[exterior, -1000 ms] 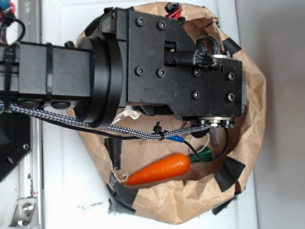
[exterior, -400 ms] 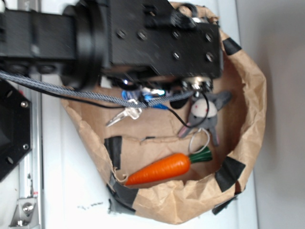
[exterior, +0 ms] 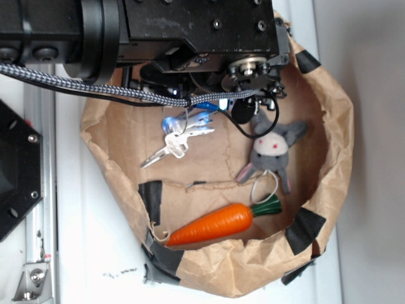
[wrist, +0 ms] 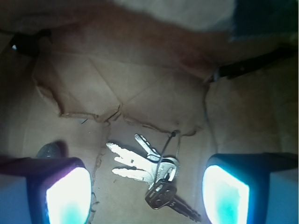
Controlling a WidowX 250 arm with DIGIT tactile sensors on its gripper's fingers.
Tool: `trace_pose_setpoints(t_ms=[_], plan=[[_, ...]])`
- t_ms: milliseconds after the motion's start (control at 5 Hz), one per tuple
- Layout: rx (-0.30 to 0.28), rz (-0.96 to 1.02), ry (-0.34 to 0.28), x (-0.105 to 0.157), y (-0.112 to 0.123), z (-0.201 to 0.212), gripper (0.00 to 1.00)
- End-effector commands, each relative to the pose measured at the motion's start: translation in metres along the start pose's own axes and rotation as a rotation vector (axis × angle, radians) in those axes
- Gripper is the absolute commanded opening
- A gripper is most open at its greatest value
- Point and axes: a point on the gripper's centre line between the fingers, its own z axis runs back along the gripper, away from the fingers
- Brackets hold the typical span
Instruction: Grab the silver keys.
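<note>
your gripper (wrist: 145,196) is spread wide, fingers (wrist: 70,196) either side of the silver keys (wrist: 149,170), touching nothing. the keys lie flat on the creased brown floor of the paper bag (exterior: 329,171), which sits on a white table (exterior: 88,253). the carrot (exterior: 212,225) and the grey bunny (exterior: 273,149) lie nearby.

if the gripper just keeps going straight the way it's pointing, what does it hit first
Most likely the silver keys: in the wrist view they lie between the open jaws of the gripper, on the paper bag floor. How far down is unclear.
</note>
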Motion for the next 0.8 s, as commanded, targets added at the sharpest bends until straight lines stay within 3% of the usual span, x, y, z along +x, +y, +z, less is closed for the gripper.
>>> trace_pose_setpoints(t_ms=[0, 600], plan=[[-0.004, 0.050, -0.038, 0.006, 0.010, -0.001, 1.00], [0.017, 0.040, -0.054, 0.002, 0.013, -0.012, 1.00]])
